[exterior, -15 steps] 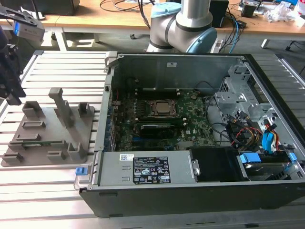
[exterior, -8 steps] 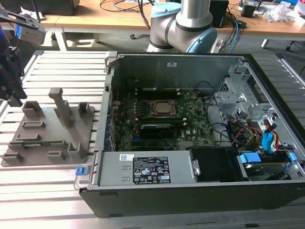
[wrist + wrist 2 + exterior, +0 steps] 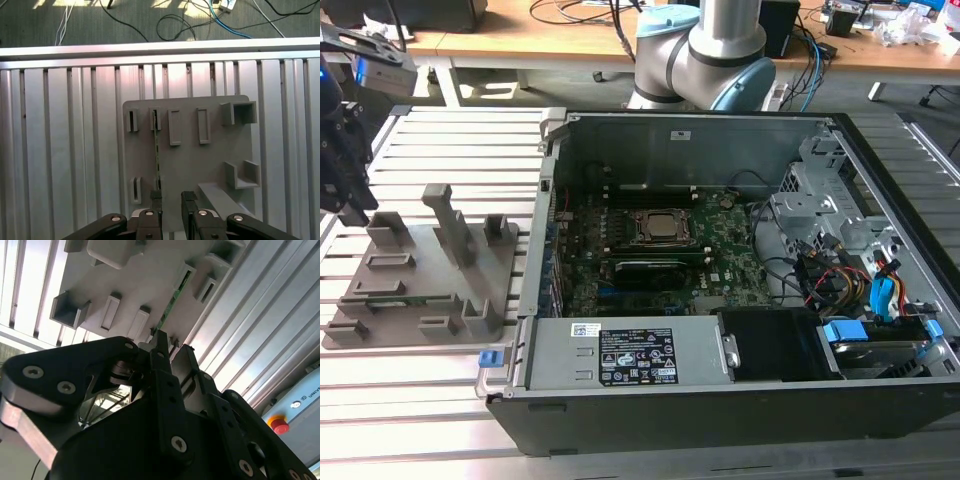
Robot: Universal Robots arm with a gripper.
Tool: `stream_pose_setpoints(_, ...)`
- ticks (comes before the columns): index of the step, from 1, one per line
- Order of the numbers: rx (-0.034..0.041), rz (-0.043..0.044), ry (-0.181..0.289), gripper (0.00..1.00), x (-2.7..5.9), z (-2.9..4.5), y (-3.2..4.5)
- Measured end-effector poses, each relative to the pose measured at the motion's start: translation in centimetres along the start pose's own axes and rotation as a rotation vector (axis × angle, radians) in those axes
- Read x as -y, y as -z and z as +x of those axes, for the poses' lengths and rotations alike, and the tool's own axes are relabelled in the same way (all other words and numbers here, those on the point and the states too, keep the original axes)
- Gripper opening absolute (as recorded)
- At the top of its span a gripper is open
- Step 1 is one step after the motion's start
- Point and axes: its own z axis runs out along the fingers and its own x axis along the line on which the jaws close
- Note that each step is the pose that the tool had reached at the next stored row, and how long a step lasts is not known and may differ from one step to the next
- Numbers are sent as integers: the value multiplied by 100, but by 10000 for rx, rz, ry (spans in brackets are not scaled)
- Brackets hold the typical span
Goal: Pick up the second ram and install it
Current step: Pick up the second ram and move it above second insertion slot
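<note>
The second ram (image 3: 157, 150) is a thin green stick standing on edge in a slot of the grey holder (image 3: 210, 150); in the second wrist view its green edge (image 3: 172, 302) runs between the holder's slot blocks. My gripper (image 3: 172, 202) hovers above the holder's near end, open, with a clear gap and nothing between its black fingers (image 3: 188, 200). The ram's end lines up with one finger rather than with the gap. In the exterior view the gripper (image 3: 355, 205) hangs over the far corner of the holder (image 3: 420, 270) at the exterior view's left.
An open computer case (image 3: 720, 130) lies on the slatted aluminium table (image 3: 420, 400), right of the holder in the exterior view, with the green motherboard (image 3: 720, 290) and processor socket (image 3: 660, 228) exposed. The arm's base (image 3: 705, 50) stands behind the case. Cables and drive bays fill its right side.
</note>
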Motion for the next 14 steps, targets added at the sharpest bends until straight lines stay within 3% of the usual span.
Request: stream_pose_setpoints(14,0,0,1,30,3,0,-135)
